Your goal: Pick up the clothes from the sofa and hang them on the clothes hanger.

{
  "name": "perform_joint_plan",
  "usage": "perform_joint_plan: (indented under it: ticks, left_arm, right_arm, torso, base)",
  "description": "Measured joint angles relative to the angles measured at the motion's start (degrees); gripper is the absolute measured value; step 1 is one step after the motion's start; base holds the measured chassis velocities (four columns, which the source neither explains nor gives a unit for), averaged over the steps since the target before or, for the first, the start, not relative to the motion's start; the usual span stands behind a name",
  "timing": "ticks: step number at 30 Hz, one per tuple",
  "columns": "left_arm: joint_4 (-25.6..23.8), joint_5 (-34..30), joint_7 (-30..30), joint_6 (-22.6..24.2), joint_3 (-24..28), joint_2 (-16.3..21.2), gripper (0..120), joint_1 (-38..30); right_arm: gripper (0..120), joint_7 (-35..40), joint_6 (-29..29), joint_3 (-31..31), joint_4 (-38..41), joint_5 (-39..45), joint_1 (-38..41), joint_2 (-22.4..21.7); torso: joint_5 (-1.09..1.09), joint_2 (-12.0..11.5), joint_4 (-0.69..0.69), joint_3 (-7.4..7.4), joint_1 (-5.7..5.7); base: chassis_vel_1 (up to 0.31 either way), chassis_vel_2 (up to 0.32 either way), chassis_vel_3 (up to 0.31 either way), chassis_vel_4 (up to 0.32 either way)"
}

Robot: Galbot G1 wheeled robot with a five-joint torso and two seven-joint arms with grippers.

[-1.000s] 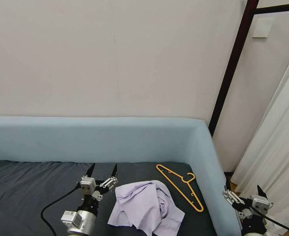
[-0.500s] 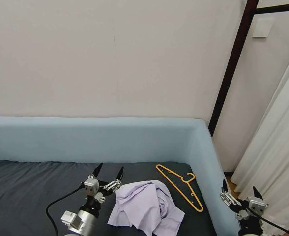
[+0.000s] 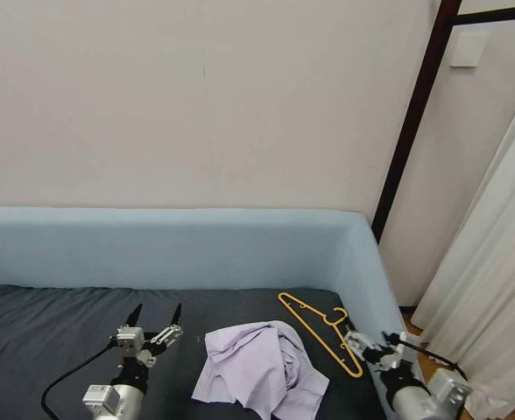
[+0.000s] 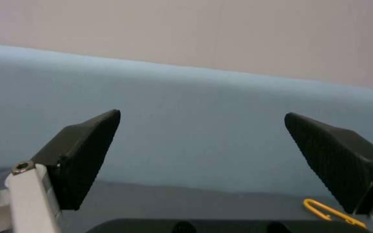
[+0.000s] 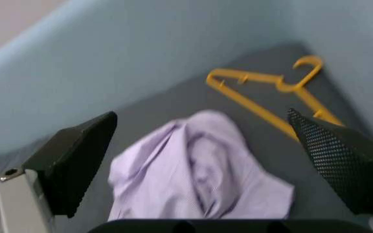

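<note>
While both arms hang low over the front of the seat, the sofa (image 3: 179, 249) spans the head view: a pale blue backrest and right armrest around a dark seat cushion. The clothes (image 3: 257, 367), one crumpled lilac garment, lie on the seat toward the right end, touching neither gripper. The orange hanger (image 3: 314, 330) lies flat on the seat just beside the garment, between it and the right armrest. The left gripper (image 3: 158, 311) stands over the seat to the left of the garment, fingers spread apart, holding nothing. The right gripper (image 3: 369, 341) sits at the armrest near the hanger's lower end, fingers spread apart, holding nothing; its wrist view looks across garment and hanger.
</note>
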Motion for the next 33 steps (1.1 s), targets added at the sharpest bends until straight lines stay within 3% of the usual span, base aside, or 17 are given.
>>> perform_joint_plan:
  ticks: [1, 7, 13, 18, 30, 33]
  left_arm:
    - [0.0, -0.2, 0.0, 0.1, -1.2, -0.3, 100, 0.5]
    - [-0.8, -0.2, 0.1, -0.2, -3.7, -0.8, 100, 2.1]
    - [-0.8, -0.2, 0.1, -0.9, -5.7, -0.5, 100, 2.9]
    - [-0.5, -0.1, 0.1, -1.5, -6.2, -0.4, 100, 3.2]
    - [0.6, 0.8, 0.1, -3.2, -5.7, -0.7, 100, 3.3]
    - [1.2, 1.6, 0.1, -3.8, -5.0, -1.0, 100, 3.2]
  right_arm:
    - [100, 0.2, -3.8, -3.2, -3.7, 3.1, 3.6, 0.1]
    - [100, 0.2, -7.4, -9.8, -15.3, 5.3, 13.8, 4.5]
    - [100, 1.6, -8.3, -10.9, -26.1, 5.5, 19.7, 13.0]
    - [100, 1.6, -9.0, -10.2, -32.6, 3.3, 21.5, 16.4]
    - [100, -0.4, -8.0, -8.2, -37.8, -2.3, 20.9, 16.9]
    - [88, -1.3, -6.6, -8.2, -39.2, -5.0, 19.9, 17.0]
  torso:
    - [0.00, 0.0, -0.01, 0.00, 0.00]
    - [0.01, 0.0, 0.00, 0.01, 0.00]
    - [0.00, 0.0, 0.00, 0.01, 0.00]
    - [-0.01, 0.0, 0.00, 0.01, 0.00]
    - [0.00, 0.0, -0.01, 0.00, 0.00]
    - [0.00, 0.0, -0.01, 0.00, 0.00]
  base:
    - [0.000, 0.000, 0.000, 0.000]
    - [0.000, 0.000, 0.000, 0.000]
    - [0.000, 0.000, 0.000, 0.000]
    - [0.000, 0.000, 0.000, 0.000]
    - [0.000, 0.000, 0.000, 0.000]
    - [0.000, 0.000, 0.000, 0.000]
